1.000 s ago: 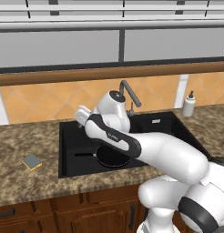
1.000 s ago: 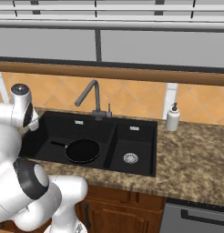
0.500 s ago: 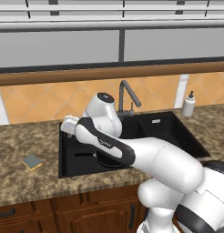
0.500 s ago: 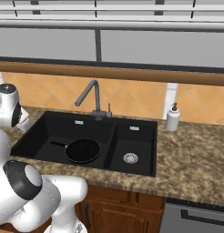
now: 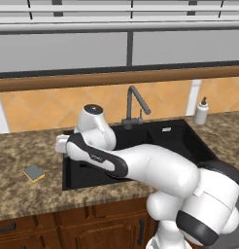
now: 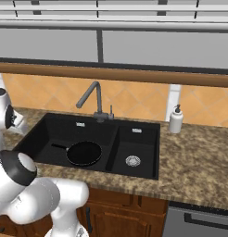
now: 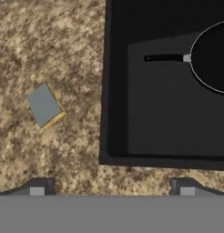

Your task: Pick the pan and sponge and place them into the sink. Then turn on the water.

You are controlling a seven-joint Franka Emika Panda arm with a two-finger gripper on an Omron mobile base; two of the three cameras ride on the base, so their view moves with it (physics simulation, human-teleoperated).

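The pan point(image 6: 83, 153) already lies flat in the large basin of the sink point(image 6: 39, 134), handle pointing toward the basin's left wall, so the step in hand looks like the sponge; the sponge point(image 5: 33, 172) sits grey-blue face up on the counter point(image 5: 24, 194), to the left of the sink's left rim and apart from it, about midway between the counter's front edge and the wall; no water runs from the faucet point(image 6: 90, 97).

The gripper point(image 7: 112, 184) hangs above the counter near the sink's front-left corner; its two fingertips stand wide apart and nothing is between them; in the hand view the sponge point(image 7: 43, 105) lies off to one side of the line between the tips, with the sink rim point(image 7: 104, 91) on the other side.

As a judgement, the next move calls for carrying the hand sideways, away from the sink, until the sponge is centred between the tips, turning the wrist so the tips straddle its short sides, then lowering close to the counter, since the sponge is thin; after that it goes into a basin and the faucet is turned on.

A white soap bottle point(image 6: 175, 121) stands at the sink's back right corner; no brand, label or writing can be read on it or anywhere else.
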